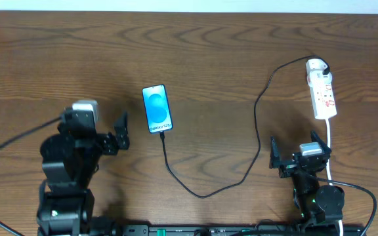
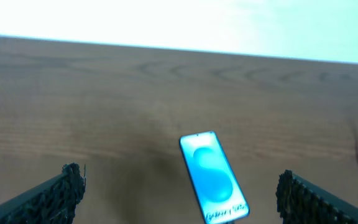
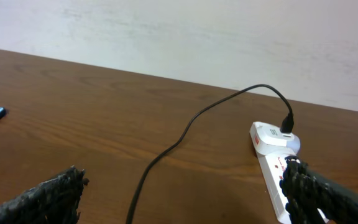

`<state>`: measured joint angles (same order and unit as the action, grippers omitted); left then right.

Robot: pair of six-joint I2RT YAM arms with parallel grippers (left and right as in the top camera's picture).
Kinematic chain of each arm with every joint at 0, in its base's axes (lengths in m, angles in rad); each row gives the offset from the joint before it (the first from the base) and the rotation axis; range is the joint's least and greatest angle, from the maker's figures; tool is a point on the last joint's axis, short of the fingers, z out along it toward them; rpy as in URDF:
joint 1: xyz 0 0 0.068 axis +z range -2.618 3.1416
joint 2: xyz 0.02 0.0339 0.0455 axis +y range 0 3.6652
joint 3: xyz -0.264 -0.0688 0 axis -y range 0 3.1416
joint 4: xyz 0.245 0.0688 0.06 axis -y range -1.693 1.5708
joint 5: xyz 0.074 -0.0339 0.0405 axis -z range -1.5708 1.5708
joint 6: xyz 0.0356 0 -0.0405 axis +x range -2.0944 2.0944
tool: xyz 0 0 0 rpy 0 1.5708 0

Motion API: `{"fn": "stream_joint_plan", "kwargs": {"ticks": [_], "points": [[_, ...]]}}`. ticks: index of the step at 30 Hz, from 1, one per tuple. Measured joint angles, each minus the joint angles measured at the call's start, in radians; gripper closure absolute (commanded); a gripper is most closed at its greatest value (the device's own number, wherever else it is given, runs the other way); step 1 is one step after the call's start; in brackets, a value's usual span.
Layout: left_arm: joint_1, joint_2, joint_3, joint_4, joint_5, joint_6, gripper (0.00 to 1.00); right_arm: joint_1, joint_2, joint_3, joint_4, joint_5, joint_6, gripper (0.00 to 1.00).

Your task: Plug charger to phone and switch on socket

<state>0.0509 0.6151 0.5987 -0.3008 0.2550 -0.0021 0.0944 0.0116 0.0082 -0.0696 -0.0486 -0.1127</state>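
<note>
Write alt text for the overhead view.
A blue-screened phone lies on a wooden table, a black charger cable looping from its lower edge to a white socket strip at right. The left gripper and right gripper are open, holding nothing.

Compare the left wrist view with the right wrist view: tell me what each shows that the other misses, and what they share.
Left wrist only: the phone's lit blue screen with its dark text. Right wrist only: the white socket, with the charger plugged into its far end. Both: the wooden table, a stretch of the charger, and the phone, though the right wrist catches only its corner.
</note>
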Motion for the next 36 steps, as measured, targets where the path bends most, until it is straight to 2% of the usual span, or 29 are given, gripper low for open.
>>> {"fn": "stream_joint_plan", "kwargs": {"ticks": [9, 17, 27, 36], "points": [[0.000, -0.291, -0.265, 0.080, -0.047, 0.000, 0.00, 0.000, 0.000, 0.000, 0.000, 0.000, 0.000, 0.01], [-0.008, -0.477, -0.395, 0.134, -0.121, 0.000, 0.00, 0.000, 0.000, 0.000, 0.000, 0.000, 0.000, 0.01], [-0.008, -0.600, -0.546, 0.204, -0.173, 0.001, 0.00, 0.000, 0.000, 0.000, 0.000, 0.000, 0.000, 0.01], [-0.010, -0.604, -0.566, 0.249, -0.192, 0.002, 0.00, 0.000, 0.000, 0.000, 0.000, 0.000, 0.000, 0.01]]}}
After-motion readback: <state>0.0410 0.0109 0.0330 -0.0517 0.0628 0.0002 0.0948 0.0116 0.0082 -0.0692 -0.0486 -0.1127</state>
